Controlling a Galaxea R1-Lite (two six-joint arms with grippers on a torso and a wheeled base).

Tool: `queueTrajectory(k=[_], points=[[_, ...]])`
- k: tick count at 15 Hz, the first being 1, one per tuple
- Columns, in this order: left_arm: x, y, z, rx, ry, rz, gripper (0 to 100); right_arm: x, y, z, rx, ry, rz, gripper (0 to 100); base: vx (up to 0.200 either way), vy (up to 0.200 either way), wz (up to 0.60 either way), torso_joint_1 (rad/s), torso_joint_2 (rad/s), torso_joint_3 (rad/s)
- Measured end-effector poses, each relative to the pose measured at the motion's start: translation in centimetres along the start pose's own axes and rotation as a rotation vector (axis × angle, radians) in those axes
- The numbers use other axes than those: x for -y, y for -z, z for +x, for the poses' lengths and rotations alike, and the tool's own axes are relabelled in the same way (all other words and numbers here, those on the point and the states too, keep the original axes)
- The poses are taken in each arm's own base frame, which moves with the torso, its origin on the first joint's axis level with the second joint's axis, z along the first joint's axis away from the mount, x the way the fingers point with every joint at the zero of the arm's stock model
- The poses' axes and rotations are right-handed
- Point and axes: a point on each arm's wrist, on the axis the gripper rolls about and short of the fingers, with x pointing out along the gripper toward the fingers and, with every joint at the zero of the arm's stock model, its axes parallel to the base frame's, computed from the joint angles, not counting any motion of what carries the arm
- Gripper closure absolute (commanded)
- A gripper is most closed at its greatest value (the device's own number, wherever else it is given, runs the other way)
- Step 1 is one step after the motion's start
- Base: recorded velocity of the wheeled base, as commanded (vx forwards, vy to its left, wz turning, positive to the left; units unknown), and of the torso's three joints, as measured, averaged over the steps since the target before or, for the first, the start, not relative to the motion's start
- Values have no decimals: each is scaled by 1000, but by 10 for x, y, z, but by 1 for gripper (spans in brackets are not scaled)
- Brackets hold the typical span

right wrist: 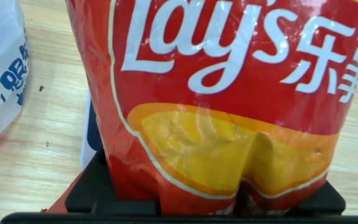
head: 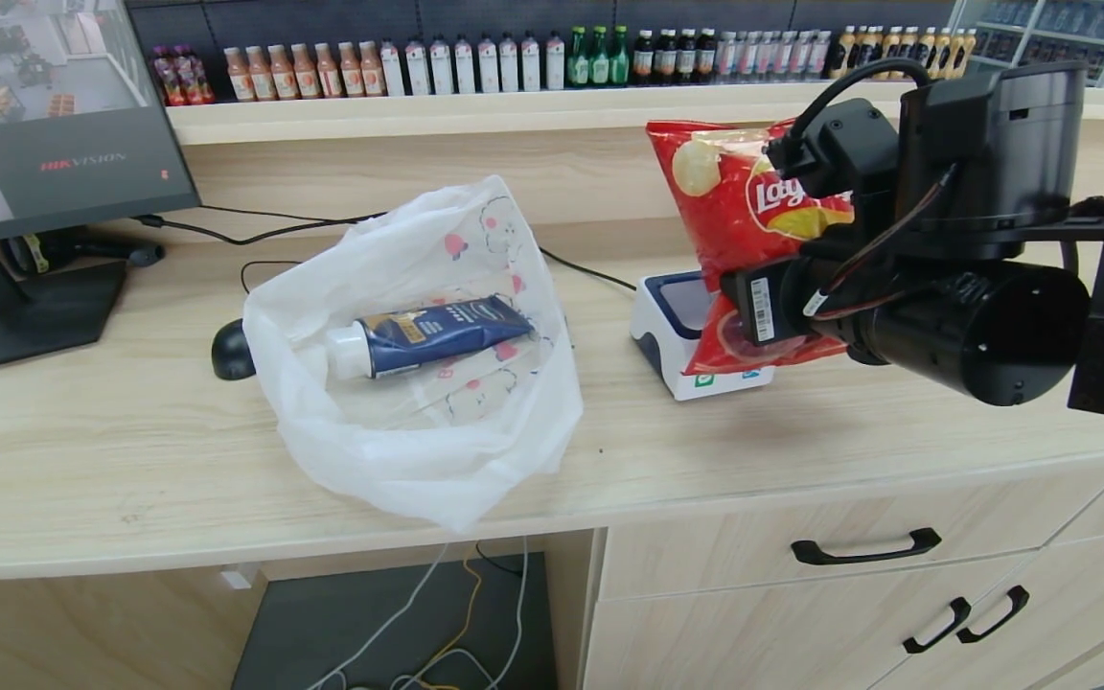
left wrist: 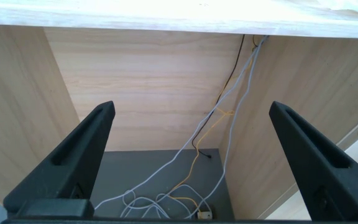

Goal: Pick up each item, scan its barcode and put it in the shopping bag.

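A red bag of chips [head: 739,206] hangs upright over the white barcode scanner [head: 677,340] at the counter's right, with my right gripper [head: 806,249] shut on its middle. Up close, the red and yellow chip bag [right wrist: 222,118] is pinched between the black fingers [right wrist: 92,190], and the scanner [right wrist: 91,127] peeks out behind it. A white plastic shopping bag [head: 418,355] lies open at the counter's centre with a blue tube [head: 432,335] inside. My left gripper [left wrist: 191,162] is open below the counter, facing the cavity with cables.
A monitor [head: 44,115] on a black stand occupies the far left, with a black mouse [head: 231,350] beside the shopping bag. Cables [head: 255,230] run along the back of the counter. A shelf of bottles [head: 552,57] lines the rear. Drawers with black handles [head: 863,551] sit below right.
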Motion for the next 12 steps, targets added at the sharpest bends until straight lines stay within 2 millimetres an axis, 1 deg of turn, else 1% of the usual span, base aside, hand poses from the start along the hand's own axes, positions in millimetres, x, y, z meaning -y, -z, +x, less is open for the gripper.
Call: queueTrajectory(k=[6, 12], points=[[0, 0, 0, 0, 0, 0, 0, 0, -1, 5, 3, 6, 8, 100, 0, 0, 0, 0, 0, 0], [0, 0, 0, 0, 0, 0, 0, 0, 0, 5, 0, 8, 22, 100, 0, 0, 0, 0, 0, 0]])
